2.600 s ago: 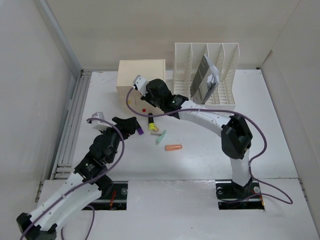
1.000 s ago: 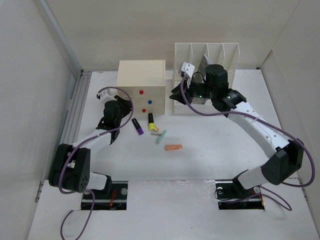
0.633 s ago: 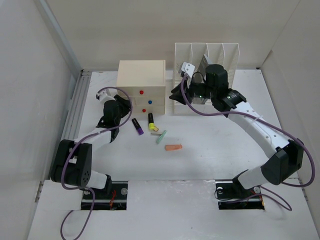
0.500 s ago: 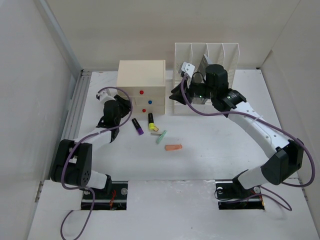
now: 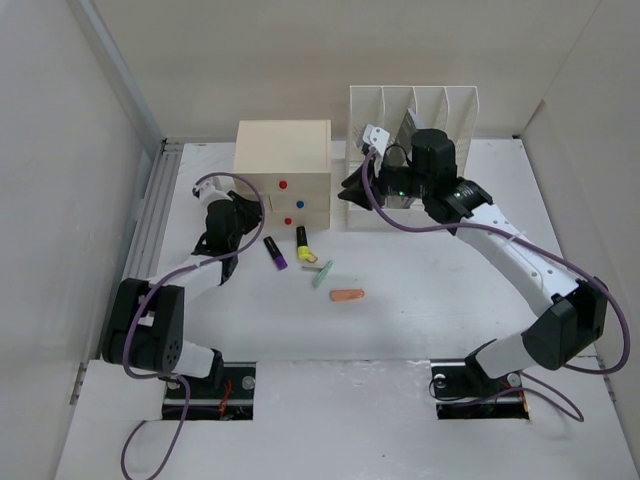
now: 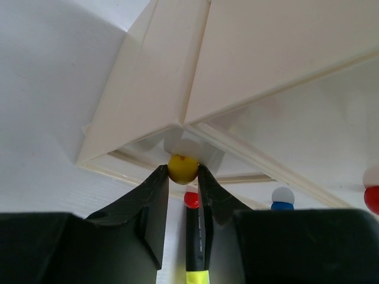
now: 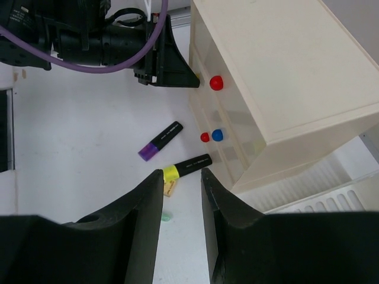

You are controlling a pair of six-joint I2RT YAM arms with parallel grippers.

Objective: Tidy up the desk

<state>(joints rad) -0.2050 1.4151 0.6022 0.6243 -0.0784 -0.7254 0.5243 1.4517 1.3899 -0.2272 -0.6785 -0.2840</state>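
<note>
My left arm [image 5: 190, 265] lies stretched forward, and the left hand [image 6: 182, 173] is pinched with both fingers against a yellow knob [image 6: 182, 167]. My right arm [image 5: 520, 255] arches up and bends leftward. The right hand [image 7: 182, 177] points sideways, fingers parted, gripping nothing.

From above, the left gripper [image 5: 248, 207] sits against the front of the drawer box [image 5: 283, 150], so its fingertips and the yellow knob [image 6: 182, 168] are hidden there; only the left wrist camera shows that knob. In that close view the box runs out past the top and right edges, a red knob [image 6: 373, 198] is cut by the right edge, and the yellow highlighter [image 6: 193, 242] is half covered by the fingers [image 6: 155, 204]. The right arm [image 5: 432, 160] covers the lower front of the file rack [image 5: 460, 110] and most of a grey flat thing [image 5: 408, 126] standing in it. A green piece [image 5: 322, 272] and an orange one [image 5: 347, 295] on the desk [image 5: 420, 290] are too small to name.
</note>
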